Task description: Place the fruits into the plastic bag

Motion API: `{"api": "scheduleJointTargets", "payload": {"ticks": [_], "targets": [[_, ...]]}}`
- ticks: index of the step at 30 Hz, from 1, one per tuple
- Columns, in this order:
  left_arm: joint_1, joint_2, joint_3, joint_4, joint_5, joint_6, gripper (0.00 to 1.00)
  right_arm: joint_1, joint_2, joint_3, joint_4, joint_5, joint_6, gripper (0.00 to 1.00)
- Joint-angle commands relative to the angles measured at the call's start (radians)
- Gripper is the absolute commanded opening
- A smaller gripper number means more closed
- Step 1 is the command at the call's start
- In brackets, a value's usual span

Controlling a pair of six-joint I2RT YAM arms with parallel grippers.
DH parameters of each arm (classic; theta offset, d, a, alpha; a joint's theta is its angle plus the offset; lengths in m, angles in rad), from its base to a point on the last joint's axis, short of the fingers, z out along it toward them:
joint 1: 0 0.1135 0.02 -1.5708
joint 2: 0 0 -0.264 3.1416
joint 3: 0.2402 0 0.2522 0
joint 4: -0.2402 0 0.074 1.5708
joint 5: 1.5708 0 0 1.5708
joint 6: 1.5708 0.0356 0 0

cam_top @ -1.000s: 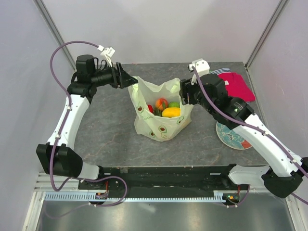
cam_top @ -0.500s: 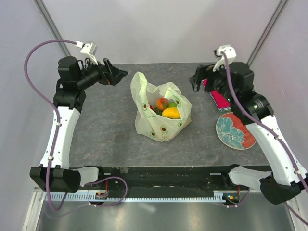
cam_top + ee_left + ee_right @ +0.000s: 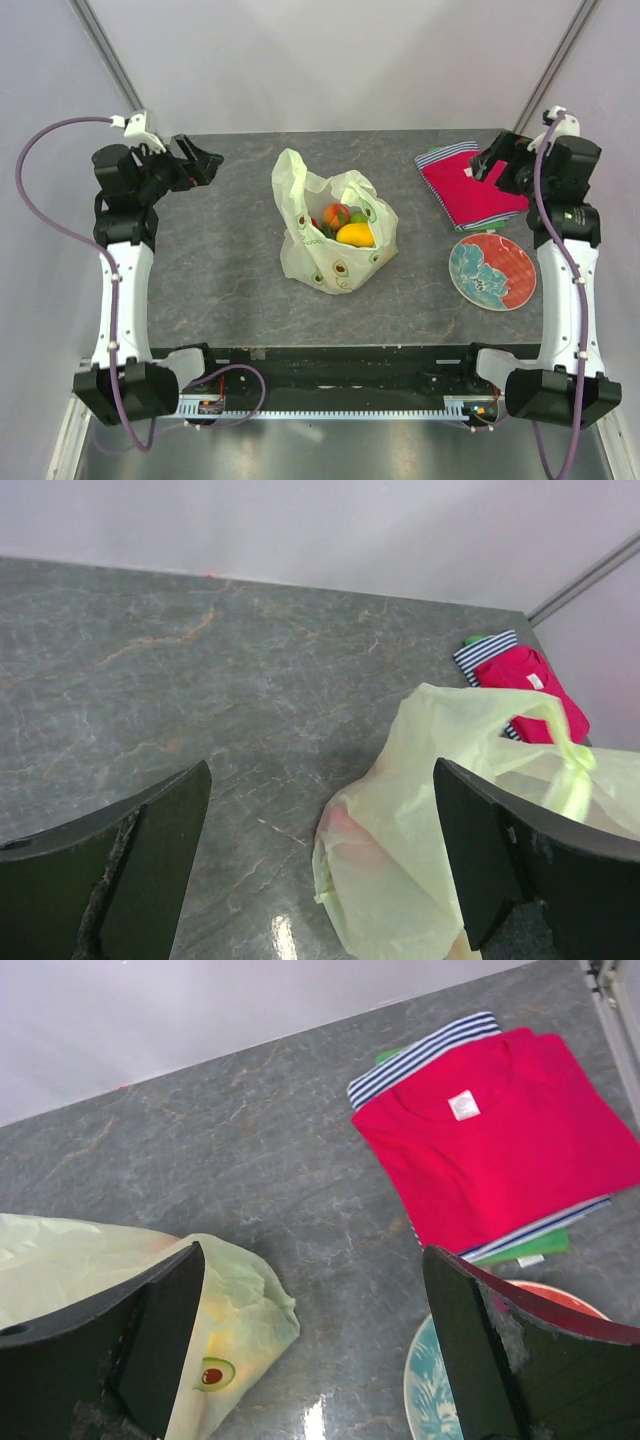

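The pale-green plastic bag stands open in the middle of the table. Inside it show a yellow mango-like piece, an orange-red peach, a green round fruit and a bit of a red piece. The pineapple is hidden. My left gripper is open and empty at the far left, well clear of the bag. My right gripper is open and empty at the far right above the shirt; the bag's corner shows in its view.
A folded red shirt on striped cloth lies at the back right, also in the right wrist view. A teal-and-red floral plate sits at the right, in front of the shirt. Grey walls enclose the table.
Both arms have drawn back from the bag's handles, the left to the far left, the right to the far right. The bag stands on its own with the fruits inside.
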Motion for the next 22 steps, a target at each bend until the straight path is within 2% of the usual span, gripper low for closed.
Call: {"api": "scheduleJointTargets", "payload": {"ticks": [1,9,22], "targets": [[0.000,-0.150,-0.014,0.002,-0.045,0.058,0.99,-0.051,-0.110,-0.040,0.020,-0.061,0.006,0.98],[0.000,-0.222,-0.052,-0.028,-0.044,0.065,0.99,-0.051,-0.192,-0.112,0.023,-0.037,-0.042,0.98],[0.000,-0.241,-0.061,-0.042,-0.055,0.062,0.99,-0.050,-0.190,-0.146,0.046,-0.058,-0.036,0.98]]}}
